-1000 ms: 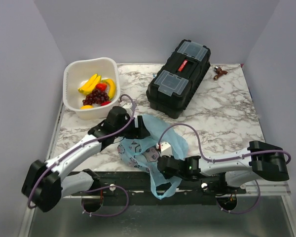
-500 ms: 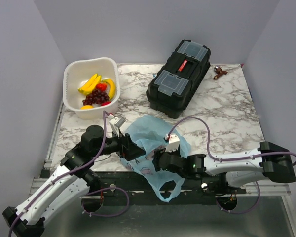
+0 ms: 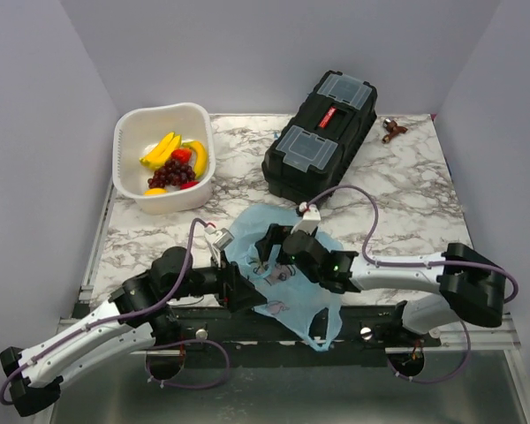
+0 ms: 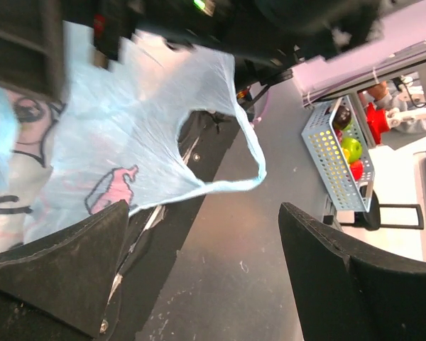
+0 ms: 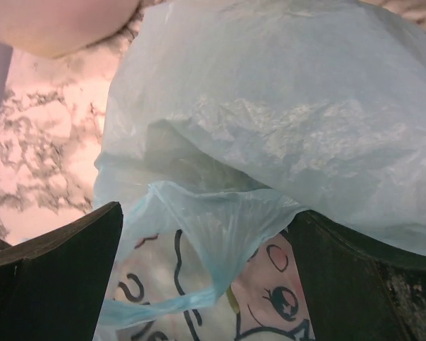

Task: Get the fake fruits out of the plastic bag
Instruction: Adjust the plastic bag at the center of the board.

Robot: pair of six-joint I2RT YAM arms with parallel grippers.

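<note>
Here, the overhead view shows a marble-patterned worktop [image 3: 397,203] with the plastic bag [image 3: 247,237] spread at its near edge, between the two arms. One loop handle [image 3: 322,329] hangs over that edge.

The left arm [image 3: 115,309] reaches in from the lower left and ends at the bag's near-left side. In its wrist view [image 4: 128,128] the left jaws stand wide apart with nothing between them. The bag's printed film lies beyond them, and its loop handle [image 4: 252,160] trails over the dark frame below the worktop.

The right arm [image 3: 397,265] stretches leftward across the near edge, its wrist over the middle of the bag. The right jaws are likewise spread wide. In that wrist view, crinkled blue film [image 5: 284,106] with cartoon print fills the space ahead of them, and neither finger is pinching it.

The fake fruits lie together in a white basket [image 3: 121,146] at the far left, well apart from the bag:
- a curved banana [image 3: 199,159]
- a small red fruit [image 3: 183,155]
- a dark grape bunch [image 3: 170,172]
- a round orange fruit [image 3: 155,191]

A pair of straighter yellow bananas [image 3: 161,148] lies among them. A black toolbox [image 3: 321,141] sits at the far centre-right, beyond the bag. Whether the bag holds anything cannot be told.
</note>
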